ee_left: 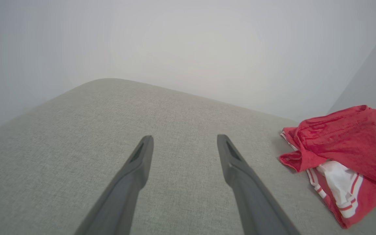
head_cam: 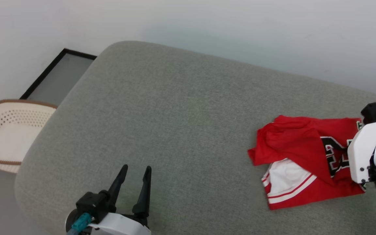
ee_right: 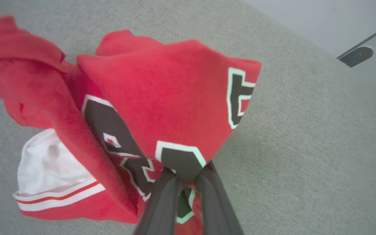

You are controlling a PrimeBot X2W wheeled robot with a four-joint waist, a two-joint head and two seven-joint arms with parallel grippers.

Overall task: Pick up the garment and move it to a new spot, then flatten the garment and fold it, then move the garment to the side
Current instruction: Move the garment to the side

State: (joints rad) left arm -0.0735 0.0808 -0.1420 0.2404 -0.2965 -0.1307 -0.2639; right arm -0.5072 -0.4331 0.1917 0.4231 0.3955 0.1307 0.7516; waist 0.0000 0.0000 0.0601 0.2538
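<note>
Pinching a raised fold of the red jersey (ee_right: 162, 91), the right gripper (ee_right: 188, 171) had its two dark fingers closed almost together on the cloth, right at a black white-outlined numeral. In the right wrist view the fabric tented up from that pinch, so the grip looked real, not just a touch. Probably chosen because the crumpled top layer gave an easy ridge to grab for the pick-up step.

The jersey (head_cam: 292, 140) lay bunched at the right end of the grey cushion (head_cam: 175, 114), nearer its back edge, with the white inner fabric and striped trim spilling out at the lower left of the heap. It was mostly resting on the cushion, not yet carried off.

The left gripper (head_cam: 136, 167) hung over bare cushion, well apart from the jersey, fingers spread wide and holding nothing. It was likely parked there to keep clear, or ready for a second corner later.

A white perforated basket (head_cam: 8, 130) sat off the cushion's left end, untouched.
</note>
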